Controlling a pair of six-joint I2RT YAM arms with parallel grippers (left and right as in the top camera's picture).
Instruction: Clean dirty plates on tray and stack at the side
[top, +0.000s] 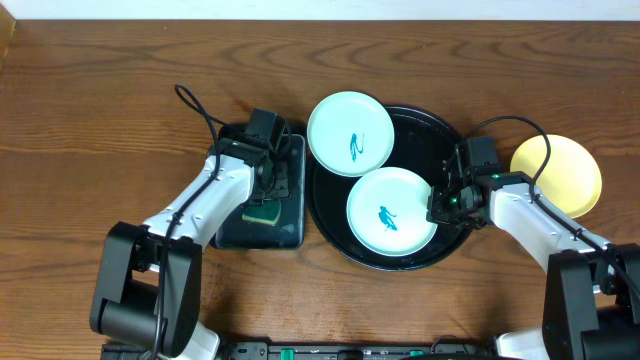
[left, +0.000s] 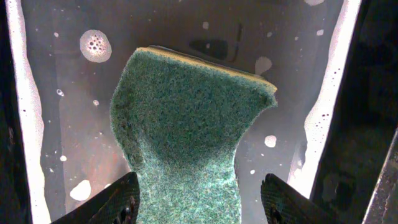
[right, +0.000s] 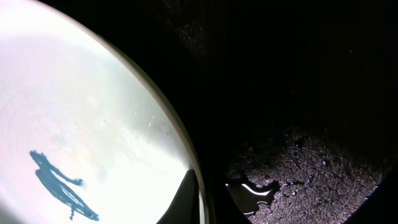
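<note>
The round black tray (top: 425, 135) sits mid-table. One mint plate (top: 391, 210) with a teal squiggle lies in it. A second marked mint plate (top: 350, 133) rests on the tray's upper left rim. The yellow plate (top: 557, 175) lies on the table to the right. My right gripper (top: 440, 205) is shut on the right rim of the lower mint plate (right: 93, 112), one finger inside the rim, one outside (right: 208, 190). My left gripper (top: 265, 195) is open, its fingers (left: 199, 190) on either side of the green sponge (left: 186, 106).
The sponge (top: 262, 213) lies in a small rectangular black tray (top: 292, 228), wet with foam spots, left of the round tray. The round tray's floor (right: 311, 93) is wet near my right fingers. Bare wooden table lies all around.
</note>
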